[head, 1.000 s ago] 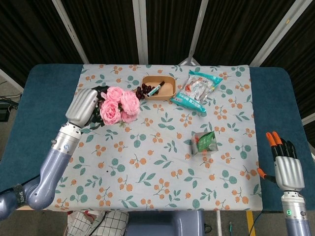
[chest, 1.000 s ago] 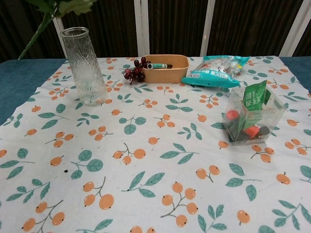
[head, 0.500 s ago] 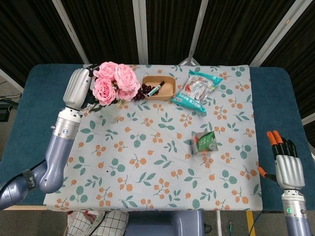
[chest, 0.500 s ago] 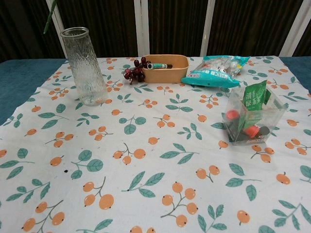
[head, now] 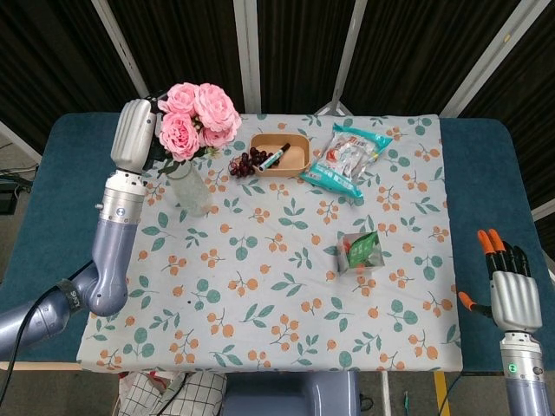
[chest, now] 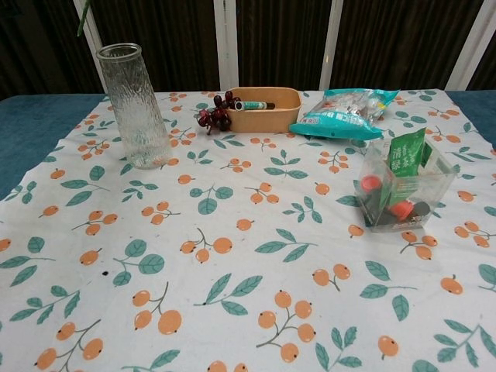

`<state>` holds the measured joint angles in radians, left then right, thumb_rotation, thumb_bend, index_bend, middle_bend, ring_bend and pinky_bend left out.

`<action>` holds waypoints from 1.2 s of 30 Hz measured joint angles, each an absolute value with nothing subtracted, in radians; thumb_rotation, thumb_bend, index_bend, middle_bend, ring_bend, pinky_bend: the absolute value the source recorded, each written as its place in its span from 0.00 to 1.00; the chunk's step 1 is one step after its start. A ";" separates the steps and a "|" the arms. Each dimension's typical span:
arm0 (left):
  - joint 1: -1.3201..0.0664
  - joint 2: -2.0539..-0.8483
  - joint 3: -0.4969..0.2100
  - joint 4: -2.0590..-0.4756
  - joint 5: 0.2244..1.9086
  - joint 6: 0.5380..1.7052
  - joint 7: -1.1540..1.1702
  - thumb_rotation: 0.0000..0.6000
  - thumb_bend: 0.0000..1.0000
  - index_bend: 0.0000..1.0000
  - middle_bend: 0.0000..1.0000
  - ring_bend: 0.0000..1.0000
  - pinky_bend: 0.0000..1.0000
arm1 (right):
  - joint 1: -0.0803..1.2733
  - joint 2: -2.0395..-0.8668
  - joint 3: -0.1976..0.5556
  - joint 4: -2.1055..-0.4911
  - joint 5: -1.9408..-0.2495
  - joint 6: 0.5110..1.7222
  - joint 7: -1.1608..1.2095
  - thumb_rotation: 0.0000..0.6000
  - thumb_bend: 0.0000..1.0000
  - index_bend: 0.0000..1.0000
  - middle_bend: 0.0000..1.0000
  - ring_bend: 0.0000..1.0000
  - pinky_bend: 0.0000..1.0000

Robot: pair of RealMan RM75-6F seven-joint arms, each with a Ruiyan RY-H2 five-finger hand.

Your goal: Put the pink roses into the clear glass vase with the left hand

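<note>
Now the left hand (head: 133, 134), fingers wrapped around the stems, has carried the pink roses (head: 195, 117) up from the desk (head: 286, 286); they hang above the clear glass vase (chest: 136, 105), stems not yet inside. Lowering remains; the right hand (head: 512, 290) idles, fingers extended, holding nothing.
</note>
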<state>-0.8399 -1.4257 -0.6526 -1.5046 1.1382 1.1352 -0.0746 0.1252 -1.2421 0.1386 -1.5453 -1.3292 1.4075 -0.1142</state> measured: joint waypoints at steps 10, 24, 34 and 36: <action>-0.885 -1.547 -0.609 -1.261 1.225 1.201 -0.273 1.00 0.40 0.48 0.44 0.44 0.58 | 0.127 -1.244 0.142 -1.545 -1.307 1.399 -0.135 1.00 0.20 0.00 0.00 0.04 0.01; -0.966 -1.686 -0.574 -0.995 1.267 1.239 -0.422 1.00 0.40 0.48 0.44 0.44 0.58 | 0.122 -1.232 0.148 -1.550 -1.285 1.391 -0.124 1.00 0.20 0.00 0.00 0.04 0.01; -1.006 -1.697 -0.582 -0.993 1.274 1.274 -0.411 1.00 0.40 0.48 0.44 0.44 0.58 | 0.122 -1.228 0.146 -1.548 -1.286 1.388 -0.111 1.00 0.20 0.00 0.00 0.04 0.01; -1.007 -1.691 -0.583 -1.004 1.273 1.277 -0.397 1.00 0.40 0.48 0.44 0.44 0.58 | 0.121 -1.227 0.146 -1.549 -1.288 1.389 -0.107 1.00 0.20 0.00 0.00 0.04 0.01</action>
<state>-1.0073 -1.6915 -0.5826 -1.0044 1.2733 1.2774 -0.3971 0.1215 -1.2271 0.1460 -1.5492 -1.2881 1.3886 -0.1073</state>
